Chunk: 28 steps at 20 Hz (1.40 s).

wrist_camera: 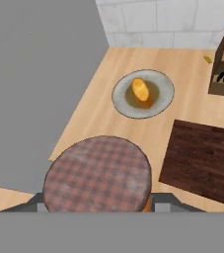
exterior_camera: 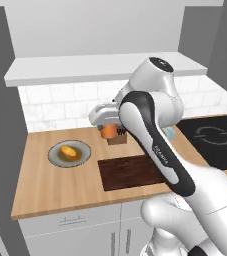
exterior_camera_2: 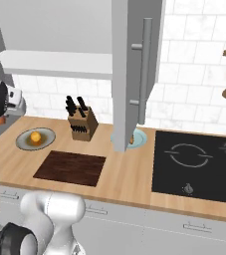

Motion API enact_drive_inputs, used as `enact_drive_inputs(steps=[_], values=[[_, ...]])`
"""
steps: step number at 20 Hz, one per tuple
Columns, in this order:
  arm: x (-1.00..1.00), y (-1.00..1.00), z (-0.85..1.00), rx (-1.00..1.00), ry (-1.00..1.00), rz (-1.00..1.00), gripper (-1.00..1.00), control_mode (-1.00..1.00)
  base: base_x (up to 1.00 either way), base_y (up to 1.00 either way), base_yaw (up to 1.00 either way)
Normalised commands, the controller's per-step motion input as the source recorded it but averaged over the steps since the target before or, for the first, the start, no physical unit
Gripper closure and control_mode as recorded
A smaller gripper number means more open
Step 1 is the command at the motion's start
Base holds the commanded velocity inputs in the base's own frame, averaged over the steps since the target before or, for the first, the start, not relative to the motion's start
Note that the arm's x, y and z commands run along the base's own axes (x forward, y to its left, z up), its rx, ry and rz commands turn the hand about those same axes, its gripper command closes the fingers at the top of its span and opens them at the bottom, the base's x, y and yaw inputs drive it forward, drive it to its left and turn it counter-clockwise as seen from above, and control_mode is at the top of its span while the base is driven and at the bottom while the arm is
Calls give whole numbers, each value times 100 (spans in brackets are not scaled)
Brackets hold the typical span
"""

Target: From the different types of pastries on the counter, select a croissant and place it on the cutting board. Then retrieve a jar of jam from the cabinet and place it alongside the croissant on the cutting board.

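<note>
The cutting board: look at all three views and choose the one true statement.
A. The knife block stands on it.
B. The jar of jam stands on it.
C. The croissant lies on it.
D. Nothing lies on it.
D: the cutting board shows bare dark wood, the jar of jam is up in the gripper, and the knife block stands on the counter behind it.

Jar of jam: orange body, brown checked lid. Cutting board: dark brown grain. Counter: light wood.
</note>
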Motion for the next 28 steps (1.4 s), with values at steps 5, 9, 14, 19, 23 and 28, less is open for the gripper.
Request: enact_drive_inputs(steps=[5, 9, 14, 19, 23, 28], values=[[-21, -12, -52, -5, -6, 0, 100, -100, 0, 0, 0], [-14, -35, -51, -1, -18, 0, 100, -100, 0, 0, 0], [0, -48, -30, 0, -2, 0, 100, -100, 0, 0, 0], [0, -39, -7, 3, 8, 0, 100, -100, 0, 0, 0], [0, -38, -16, 2, 8, 0, 100, -100, 0, 0, 0], [0, -12, -34, 0, 2, 0, 100, -100, 0, 0, 0]])
